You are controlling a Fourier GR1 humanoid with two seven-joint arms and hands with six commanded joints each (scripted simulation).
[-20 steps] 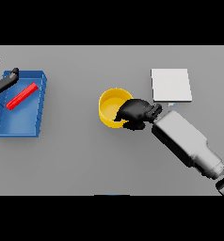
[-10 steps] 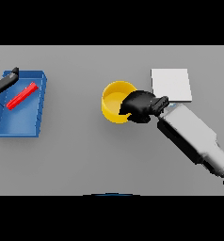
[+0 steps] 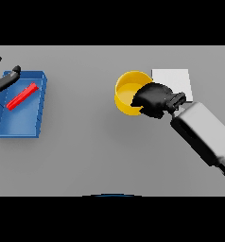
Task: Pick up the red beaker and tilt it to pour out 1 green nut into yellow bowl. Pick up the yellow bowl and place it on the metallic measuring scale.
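Observation:
The yellow bowl (image 3: 126,90) hangs above the grey table, held at its right rim by my right hand (image 3: 154,99), whose dark fingers curl over the edge. Just right of the bowl lies the flat metallic measuring scale (image 3: 173,81), partly covered by that hand. The red beaker (image 3: 21,96) lies on its side, slanted, in the blue tray (image 3: 10,125) at the left. My left hand (image 3: 4,79) shows at the far left edge above the tray with its fingers spread. No green nut can be made out in the bowl.
The blue tray has raised walls and stands close to the table's left edge. My right forearm (image 3: 204,134) crosses the table from the lower right toward the bowl.
My right hand has lifted the yellow bowl and carried it up and to the right, closer to the scale. The left hand and the beaker have not moved.

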